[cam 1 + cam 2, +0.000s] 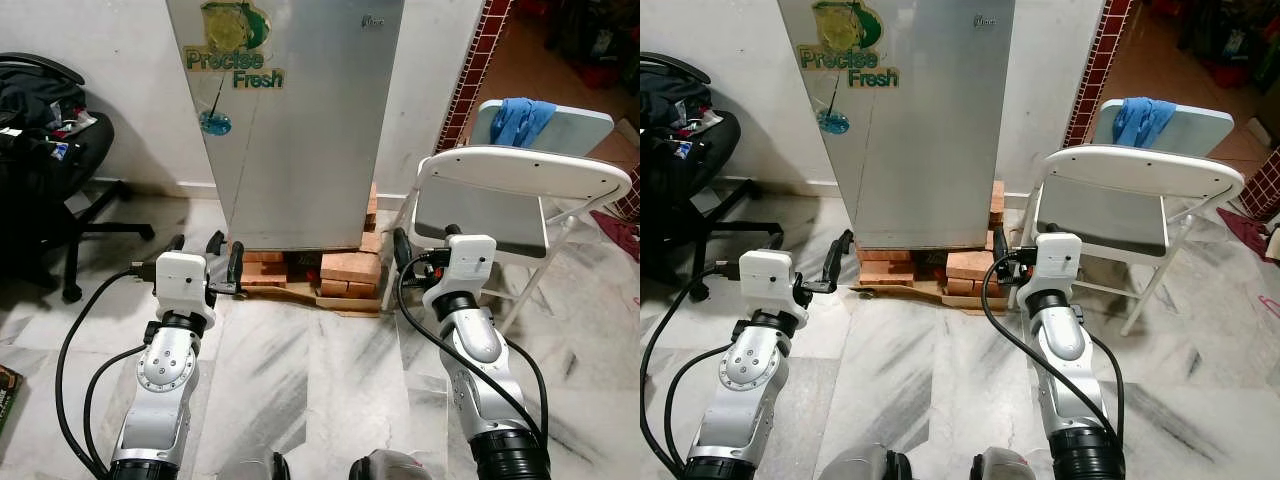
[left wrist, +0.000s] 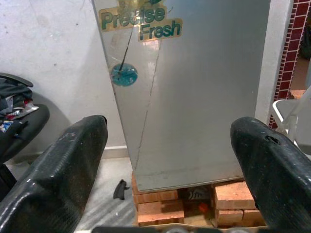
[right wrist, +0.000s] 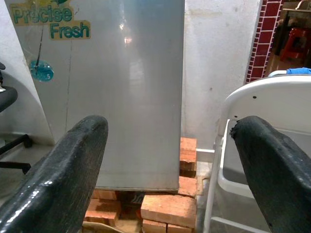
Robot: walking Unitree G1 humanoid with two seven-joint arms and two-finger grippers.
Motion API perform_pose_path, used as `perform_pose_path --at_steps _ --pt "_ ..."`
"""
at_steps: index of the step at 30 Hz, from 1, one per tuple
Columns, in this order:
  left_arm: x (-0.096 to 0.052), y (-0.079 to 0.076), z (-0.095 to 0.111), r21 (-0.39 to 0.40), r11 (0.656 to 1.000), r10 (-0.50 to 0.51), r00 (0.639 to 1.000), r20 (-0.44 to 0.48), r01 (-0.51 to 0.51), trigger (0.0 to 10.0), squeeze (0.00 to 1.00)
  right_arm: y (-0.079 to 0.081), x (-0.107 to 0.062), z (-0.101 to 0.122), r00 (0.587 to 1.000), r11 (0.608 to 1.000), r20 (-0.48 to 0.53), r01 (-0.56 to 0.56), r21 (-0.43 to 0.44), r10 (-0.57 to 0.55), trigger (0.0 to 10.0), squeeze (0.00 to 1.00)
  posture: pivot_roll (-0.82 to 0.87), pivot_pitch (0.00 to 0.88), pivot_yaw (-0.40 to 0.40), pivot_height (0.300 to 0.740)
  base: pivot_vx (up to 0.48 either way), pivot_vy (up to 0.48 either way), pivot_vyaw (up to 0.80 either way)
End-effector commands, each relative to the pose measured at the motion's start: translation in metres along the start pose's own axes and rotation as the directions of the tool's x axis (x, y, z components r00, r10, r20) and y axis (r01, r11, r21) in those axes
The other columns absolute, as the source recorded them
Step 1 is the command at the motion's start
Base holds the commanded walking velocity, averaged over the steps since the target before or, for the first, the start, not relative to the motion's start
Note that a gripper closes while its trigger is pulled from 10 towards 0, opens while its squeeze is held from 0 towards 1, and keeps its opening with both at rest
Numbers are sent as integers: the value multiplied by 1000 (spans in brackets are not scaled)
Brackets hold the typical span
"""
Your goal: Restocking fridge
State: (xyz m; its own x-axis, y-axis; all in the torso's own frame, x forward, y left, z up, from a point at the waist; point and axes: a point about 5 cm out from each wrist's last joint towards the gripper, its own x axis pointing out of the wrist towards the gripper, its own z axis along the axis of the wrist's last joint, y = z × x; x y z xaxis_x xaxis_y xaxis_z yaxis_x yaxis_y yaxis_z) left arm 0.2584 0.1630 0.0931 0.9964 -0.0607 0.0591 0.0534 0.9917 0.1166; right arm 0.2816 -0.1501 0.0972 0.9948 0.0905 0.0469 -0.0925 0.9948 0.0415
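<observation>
The fridge stands at the far middle of the scene against a white wall, its silver door shut, raised off the floor on a stack of bricks. A green "Precise Fresh" sticker sits near the door's upper left, with a small round blue sticker below it.

The left end effector is held low, near the fridge's lower left corner but apart from it, its fingers spread wide with nothing between them. The right end effector is held near the fridge's lower right corner, beside the bricks, its fingers also spread wide and holding nothing. Black cables run along both silver arms.

To the right of the fridge stands a white folding chair, just right of the right end effector. Behind it a second chair carries a blue cloth over its back. A red brick-tiled pillar rises at the far right. At the far left is a black office chair piled with dark clothes. The floor is grey-veined marble.
</observation>
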Motion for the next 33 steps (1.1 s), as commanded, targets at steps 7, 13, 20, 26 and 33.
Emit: perform_pose_path --at_steps 7,13,20,26,33 --pt "22 2 3 -149 986 -92 991 -94 78 10000 0 -23 -3 1 996 996 -37 78 -48 -79 10000 0 -6 0 -15 740 0 0 0" --pt "22 2 3 -149 986 -92 991 -94 78 10000 0 -23 -3 1 996 996 -37 78 -48 -79 10000 0 -6 0 -15 740 0 0 0" --pt "22 2 3 -149 986 -92 991 -94 78 10000 0 -23 -3 1 996 996 -37 78 -48 -79 10000 0 -6 0 -15 740 0 0 0" --pt "22 2 3 -149 986 -92 991 -94 78 10000 0 -23 -3 1 996 996 -37 78 -48 -79 10000 0 -6 0 -15 740 0 0 0" --pt "22 2 3 -149 986 -92 991 -94 78 10000 0 -23 -3 1 996 996 -37 78 -48 -79 10000 0 -6 0 -15 740 0 0 0"
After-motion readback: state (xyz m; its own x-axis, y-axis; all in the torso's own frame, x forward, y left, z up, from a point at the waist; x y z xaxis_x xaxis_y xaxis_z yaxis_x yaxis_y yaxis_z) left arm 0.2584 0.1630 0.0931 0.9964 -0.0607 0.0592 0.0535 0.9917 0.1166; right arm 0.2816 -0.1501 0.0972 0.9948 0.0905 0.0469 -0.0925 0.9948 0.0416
